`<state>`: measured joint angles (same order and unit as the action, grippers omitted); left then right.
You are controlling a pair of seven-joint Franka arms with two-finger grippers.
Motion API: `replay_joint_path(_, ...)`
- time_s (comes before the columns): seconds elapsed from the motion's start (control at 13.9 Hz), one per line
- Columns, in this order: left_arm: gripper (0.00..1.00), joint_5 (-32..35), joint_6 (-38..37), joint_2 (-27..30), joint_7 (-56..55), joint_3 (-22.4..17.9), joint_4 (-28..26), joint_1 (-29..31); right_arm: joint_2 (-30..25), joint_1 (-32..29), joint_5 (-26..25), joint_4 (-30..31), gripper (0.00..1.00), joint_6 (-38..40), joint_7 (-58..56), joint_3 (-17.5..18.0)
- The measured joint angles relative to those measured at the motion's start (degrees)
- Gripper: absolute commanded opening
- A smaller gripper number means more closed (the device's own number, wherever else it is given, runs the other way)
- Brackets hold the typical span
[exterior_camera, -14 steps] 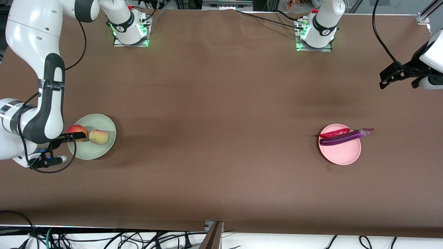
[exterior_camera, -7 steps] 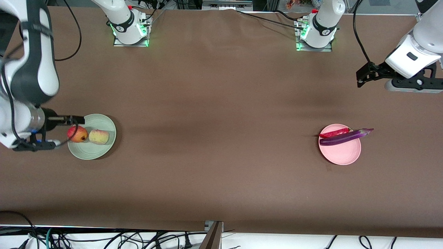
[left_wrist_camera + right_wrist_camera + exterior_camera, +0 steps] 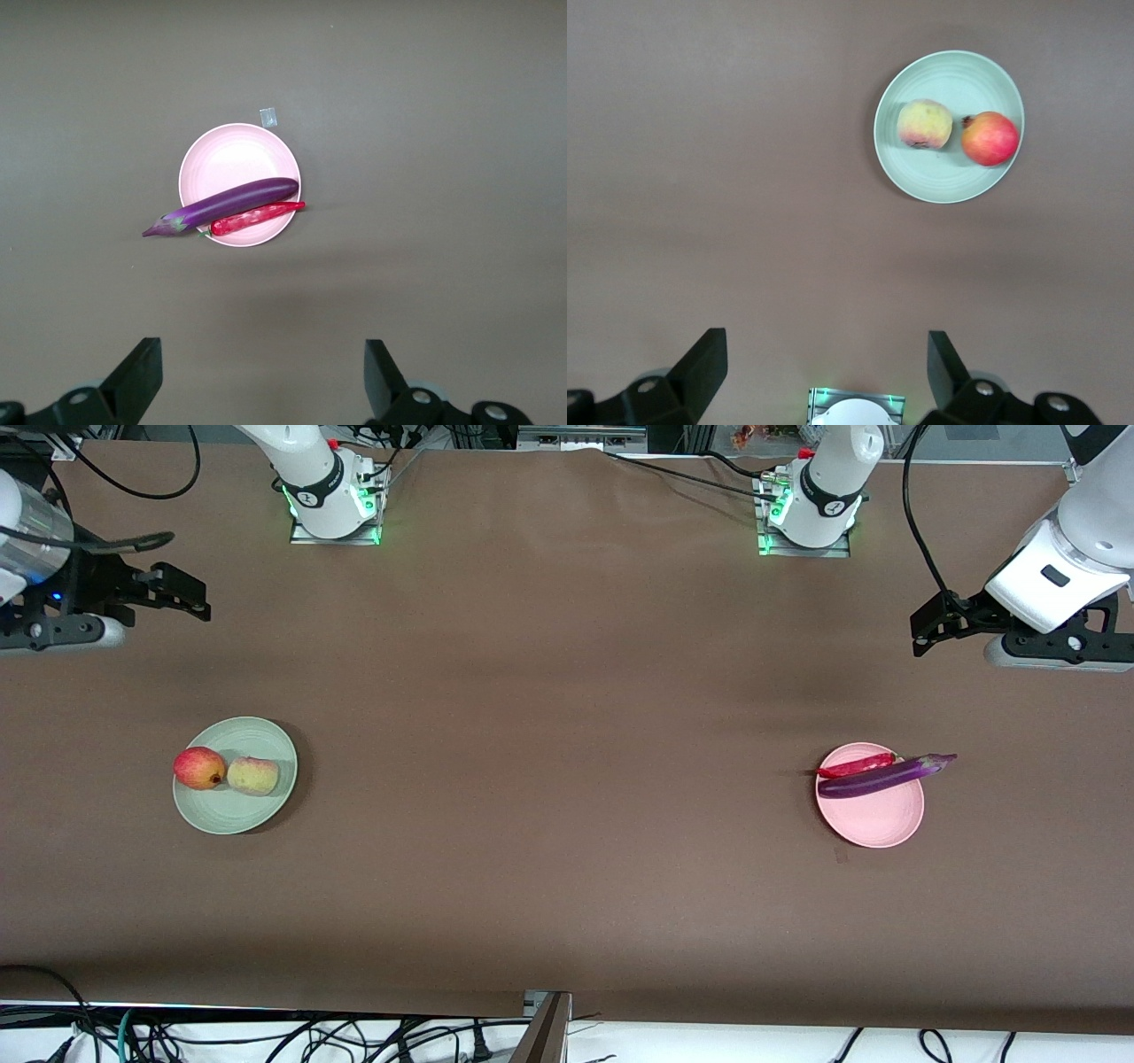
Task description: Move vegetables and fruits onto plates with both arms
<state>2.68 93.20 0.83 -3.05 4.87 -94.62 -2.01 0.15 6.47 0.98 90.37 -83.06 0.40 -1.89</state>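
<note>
Across the front view, the right claw (image 3: 190, 593) has left the green plate (image 3: 257, 810) since 0.5 s ago and now hangs high over bare worktop (image 3: 549, 779) at the right arm's end, holding nothing. Left claw (image 3: 926, 624) has barely shifted, up over the worktop at the left arm's end, also holding nothing. Red pomegranate (image 3: 199, 768) and peach (image 3: 253, 775) sit close together on the green plate, same spots as before. Eggplant (image 3: 881, 776) lies across the pink plate (image 3: 873, 815), its cap end overhanging the rim; chili (image 3: 855, 765) lies right beside it on the rim edge farther from the camera. Both unchanged. Worktop is a matte brown sheet with faint creases; 2 arm bases with green lights along the top edge, loose cables below the near edge.

Left wrist view: left claw (image 3: 261, 372) spread wide, 2 black fingers (image 3: 142, 376) with nothing between. Round matte pink plate (image 3: 239, 150) carries the glossy slim eggplant (image 3: 230, 204) and thin red chili (image 3: 257, 217); a small pale tape scrap (image 3: 267, 116) lies just beside the rim.

Right wrist view: right claw (image 3: 824, 372) spread wide, empty. Pale green plate (image 3: 948, 181) with faint rings holds the yellow-pink peach (image 3: 925, 123) and round red pomegranate (image 3: 990, 139).
</note>
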Motion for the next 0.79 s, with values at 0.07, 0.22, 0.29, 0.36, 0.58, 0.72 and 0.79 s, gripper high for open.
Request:
replay_joint_path(0.07,1.0,0.0,-0.03,-0.06,0.0,0.47,0.35,-0.01,-0.42,-0.51,-0.12,-0.09,1.0,-0.03,0.0,-0.18)
replay_joint_path(0.22,1.0,0.0,-0.12,-0.06,0.0,0.95,0.95,0.0,-0.96,-1.63,-0.18,-0.09,1.0,-0.01,-0.01,-0.81)
replay_joint_path(0.29,1.0,0.0,-0.29,-0.06,-0.01,0.95,1.17,0.1,-0.98,-1.99,-0.18,-0.09,1.0,0.0,-0.01,-0.94)
replay_joint_path(0.36,1.0,0.0,-0.85,-0.06,-0.01,0.9,1.37,0.28,-0.97,-2.08,-0.18,-0.08,1.0,0.03,0.0,-0.94)
replay_joint_path(0.58,1.0,0.0,-3.33,-0.06,-0.01,0.53,2.23,0.67,-0.95,-2.07,-0.18,-0.07,1.0,0.09,0.41,-0.86)
replay_joint_path(0.72,1.0,0.0,-3.76,-0.06,-0.01,0.48,2.56,0.8,-0.87,-2.07,-0.18,-0.08,1.0,0.05,0.41,-0.86)
replay_joint_path(0.79,1.0,0.0,-3.86,-0.06,-0.01,0.48,2.6,0.8,-0.8,-2.07,-0.18,-0.12,1.0,0.01,0.41,-0.86)
